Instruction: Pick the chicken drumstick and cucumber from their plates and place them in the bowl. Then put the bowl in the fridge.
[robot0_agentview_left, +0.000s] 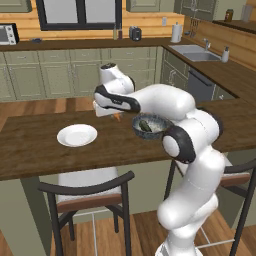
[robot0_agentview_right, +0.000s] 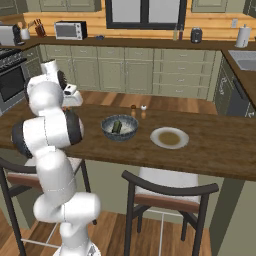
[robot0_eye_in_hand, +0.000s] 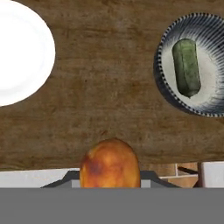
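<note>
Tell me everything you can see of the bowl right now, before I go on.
The round, deep, dark grey-blue bowl has a ribbed, striped wall and rim and a paler inside. It stands upright on the brown wooden counter, apart from the plain white plate. The dark green glossy cucumber lies inside on the bottom. Nothing else touches the bowl; the orange-brown chicken drumstick sits at the gripper, away from it.

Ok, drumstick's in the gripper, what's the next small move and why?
Probably carry the drumstick sideways until it is over the bowl. It is shut in the gripper above bare counter, the cucumber already lies in the bowl, and the plate is empty.
</note>
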